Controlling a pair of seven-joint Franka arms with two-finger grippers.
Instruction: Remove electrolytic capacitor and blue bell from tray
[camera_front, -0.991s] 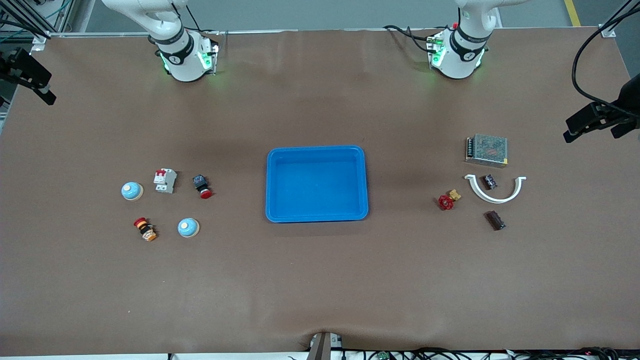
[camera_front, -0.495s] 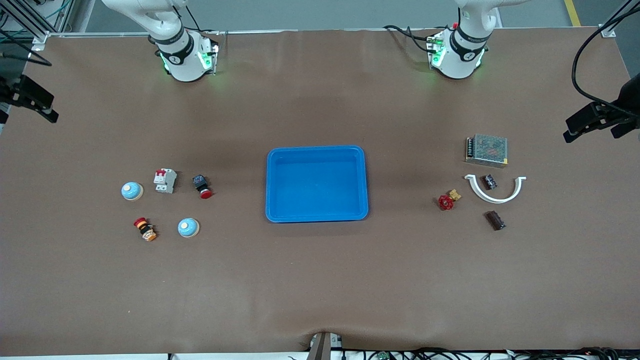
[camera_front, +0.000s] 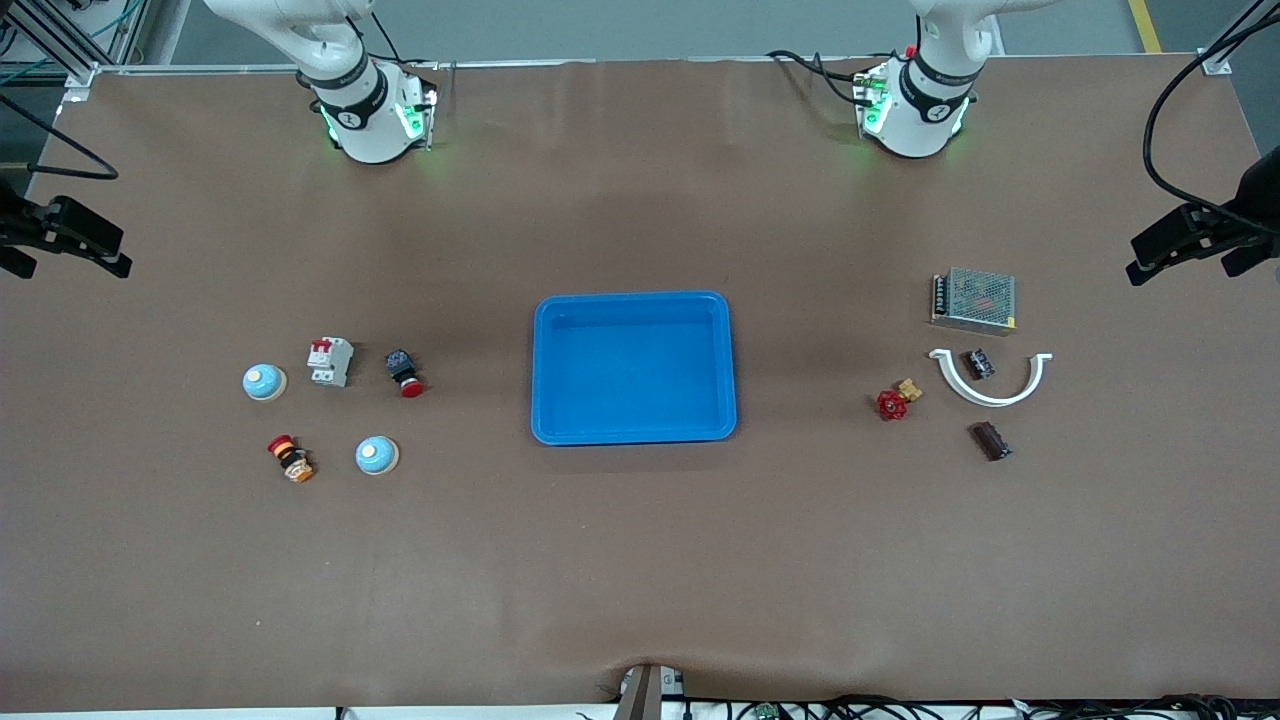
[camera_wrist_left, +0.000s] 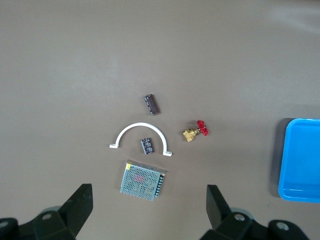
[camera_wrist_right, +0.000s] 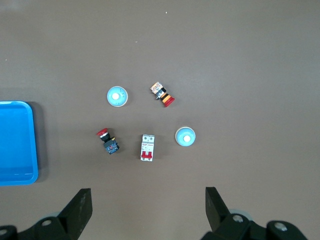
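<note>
Capacitor (camera_wrist_left: 151, 104), bell (camera_wrist_right: 117, 96) on table, below open end effectors.

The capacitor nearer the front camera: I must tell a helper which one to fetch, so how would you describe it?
Start at the blue tray and look toward the left arm's end of the table for the white curved bracket. One capacitor lies inside its arc. Yours is the dark brown capacitor lying alone outside it, nearer the front camera.
</note>
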